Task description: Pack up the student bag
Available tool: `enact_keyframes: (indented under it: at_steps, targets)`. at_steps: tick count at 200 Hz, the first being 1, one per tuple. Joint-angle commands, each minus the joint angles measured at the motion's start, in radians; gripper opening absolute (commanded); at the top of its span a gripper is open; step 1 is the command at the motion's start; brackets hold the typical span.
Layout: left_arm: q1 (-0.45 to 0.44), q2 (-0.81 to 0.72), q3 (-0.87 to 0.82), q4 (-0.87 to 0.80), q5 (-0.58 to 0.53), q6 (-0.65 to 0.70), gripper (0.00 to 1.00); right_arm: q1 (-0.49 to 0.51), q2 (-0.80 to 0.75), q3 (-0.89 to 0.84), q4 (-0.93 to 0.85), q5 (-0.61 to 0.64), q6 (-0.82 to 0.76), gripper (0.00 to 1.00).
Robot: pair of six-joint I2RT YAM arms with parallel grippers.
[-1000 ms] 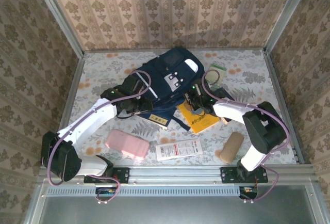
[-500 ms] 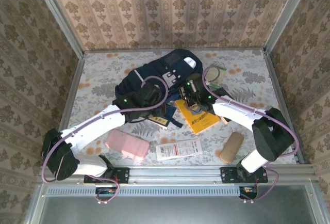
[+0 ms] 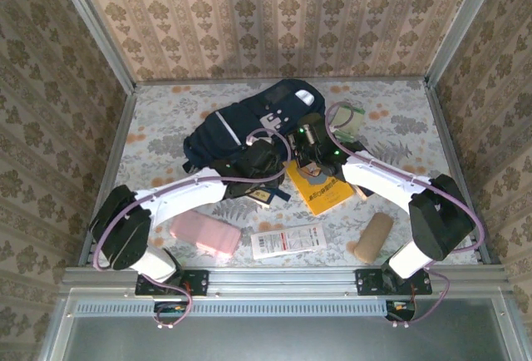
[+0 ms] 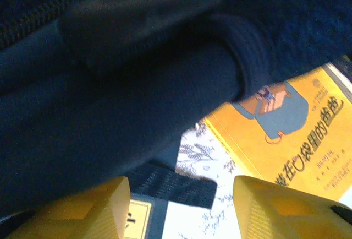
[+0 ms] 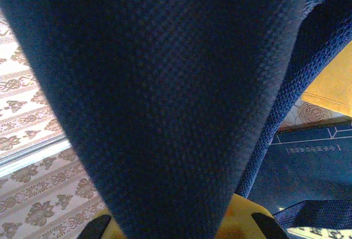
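Navy student bag (image 3: 237, 128) lies on the tabletop (image 3: 399, 128) toward twelve o'clock. Right gripper (image 3: 309, 145), at its three o'clock edge, has jaws pinching its fabric; left gripper (image 4: 179, 208), at six o'clock, jaws spread.

Even overhead light, wrist views dim, blurred

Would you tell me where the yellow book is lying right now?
In the top view the yellow book lies on the table, slightly right of centre, between the backpack and the white packet.
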Motion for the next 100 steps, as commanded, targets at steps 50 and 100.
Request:
enact_keyframes:
  at_steps: [50,100]
  targets:
    - [-0.003,0.074,0.076,0.054,-0.178,0.066,0.49,0.007,-0.089,0.042,0.073,0.02,0.028,0.0]
    - [-0.003,0.083,0.069,0.156,-0.256,0.144,0.37,0.009,-0.079,0.05,0.108,-0.009,0.014,0.0]
